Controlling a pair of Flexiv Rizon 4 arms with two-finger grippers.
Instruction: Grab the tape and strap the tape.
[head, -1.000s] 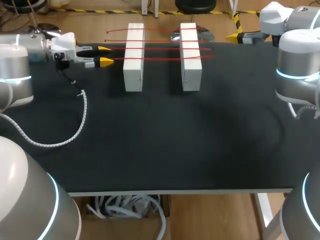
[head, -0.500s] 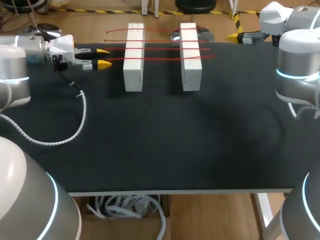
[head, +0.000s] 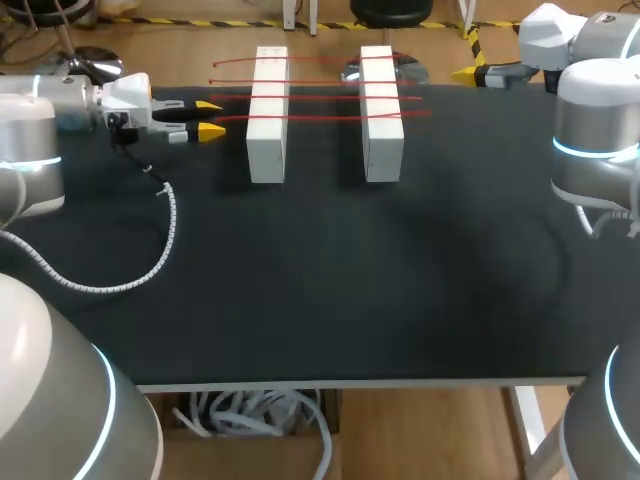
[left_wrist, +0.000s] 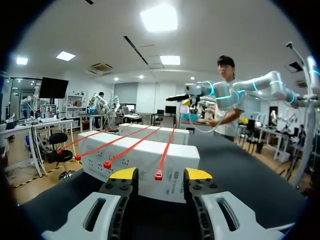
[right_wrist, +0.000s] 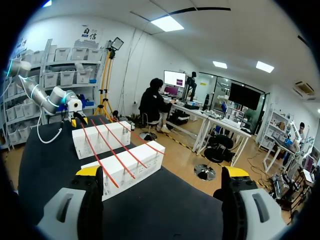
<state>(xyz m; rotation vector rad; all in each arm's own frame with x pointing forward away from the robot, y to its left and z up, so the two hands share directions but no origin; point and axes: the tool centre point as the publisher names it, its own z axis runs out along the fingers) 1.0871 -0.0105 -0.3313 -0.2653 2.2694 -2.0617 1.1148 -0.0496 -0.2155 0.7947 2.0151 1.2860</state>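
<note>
Several red straps lie side by side across two white blocks (head: 267, 130) (head: 382, 140) at the back of the black table (head: 330, 280). My left gripper (head: 210, 117) hovers level just left of the left block, open. In the left wrist view the head of the nearest strap (left_wrist: 158, 175) sits between my left gripper's (left_wrist: 160, 175) yellow fingertips (left_wrist: 123, 174), touching neither. My right gripper (head: 468, 73) hangs beyond the back right corner, wide open and holding nothing; in its own view my right gripper (right_wrist: 162, 172) faces the two blocks (right_wrist: 125, 167) from a distance.
A white coiled cable (head: 160, 240) from my left arm trails over the table's left part. My right arm's base (head: 595, 150) stands at the right edge.
My left gripper has drifted slightly toward the table's near side, staying beside the strap ends. The right arm has not moved.
</note>
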